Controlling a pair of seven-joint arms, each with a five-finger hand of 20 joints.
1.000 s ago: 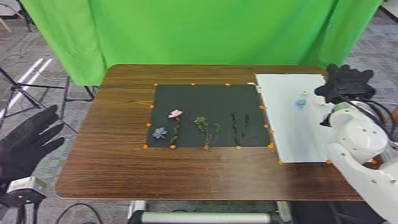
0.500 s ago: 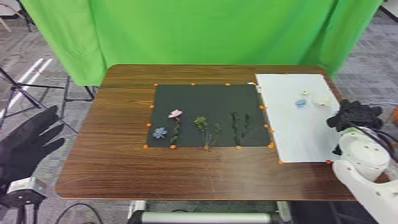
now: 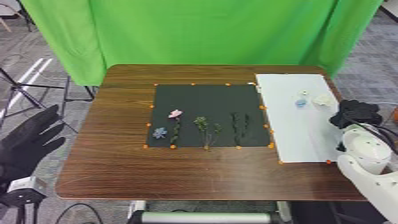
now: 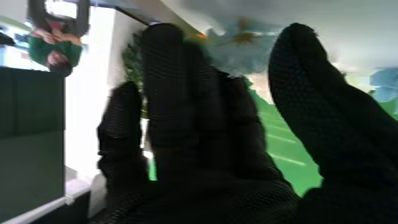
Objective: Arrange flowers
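At the table's right edge, beside the white sheet [image 3: 298, 130], my right hand [image 3: 357, 111] has its fingers half curled. On that sheet lie a blue flower [image 3: 300, 103], a cream flower [image 3: 322, 100] and a small pale flower [image 3: 305, 92]. The black mat [image 3: 200, 95] bears a pink flower [image 3: 175, 113], a blue-grey flower [image 3: 160, 133], leafy green sprigs [image 3: 201, 123] and dark stems [image 3: 235, 129]. In the right wrist view my right hand [image 4: 200, 175] is half closed; a pale flower [image 4: 240, 47] and a blue flower [image 4: 386, 82] appear beyond it. My left hand [image 3: 28, 142] is held off the table's left side, fingers straight.
Orange markers [image 3: 282, 162] line the edges of the mat and sheet. Brown tabletop [image 3: 178, 175] surrounds them, and a green curtain [image 3: 222, 32] hangs behind the table.
My right hand has moved back toward its own arm, from beside the flowers at the sheet's far end. The cream flower, covered before, is now uncovered. My left hand has stayed still.
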